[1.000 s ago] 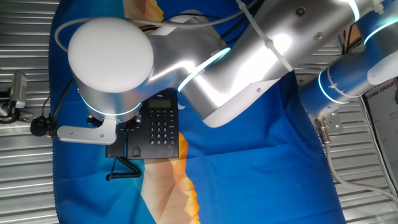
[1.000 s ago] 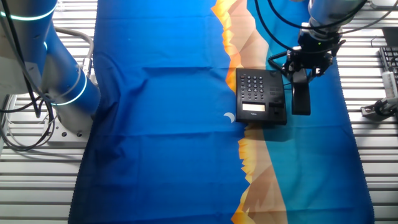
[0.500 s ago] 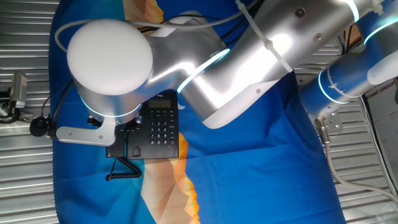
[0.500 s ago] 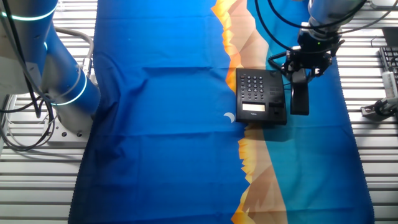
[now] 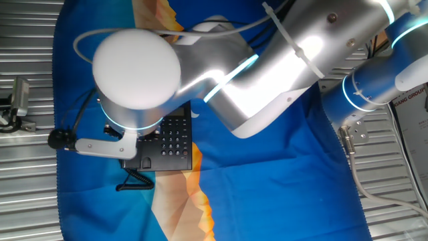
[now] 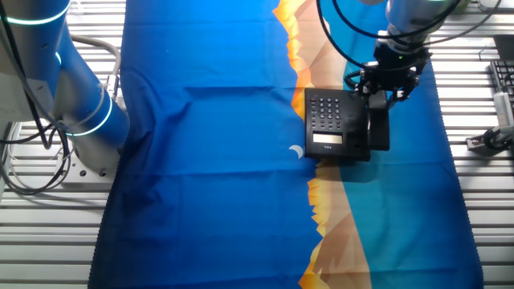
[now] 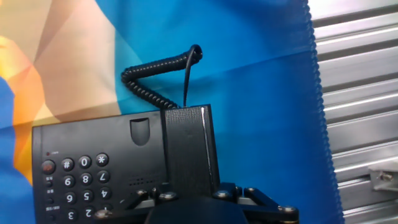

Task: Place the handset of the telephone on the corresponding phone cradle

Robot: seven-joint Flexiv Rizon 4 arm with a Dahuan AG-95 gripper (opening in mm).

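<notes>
- The handset is in my grip, a flat black bar running away from my hand toward the far side of the hand view; its far end lines up with the far edge of the telephone.
- My gripper is clamped on the handset near its middle (my fingertips themselves are hidden under the black hardware at the bottom of the hand view, so I judge the hold from how the bar hangs from me).
- In the other fixed view the handset hangs below my hand along the right edge of the telephone, overlapping that edge; I cannot tell whether it touches the body or is just above it.
- The phone cradle is the strip between the keypad and the handset in the hand view, with an arch-shaped mark near its far end; the handset covers its right part.
- The coiled cord leaves the far end of the handset, loops left and back, and lies on the blue cloth beyond the phone.
- In one fixed view my arm hides the handset; only the keypad and the cord show beneath it.
- The cloth carries an orange and tan mountain pattern and lies on a slatted metal table.
</notes>
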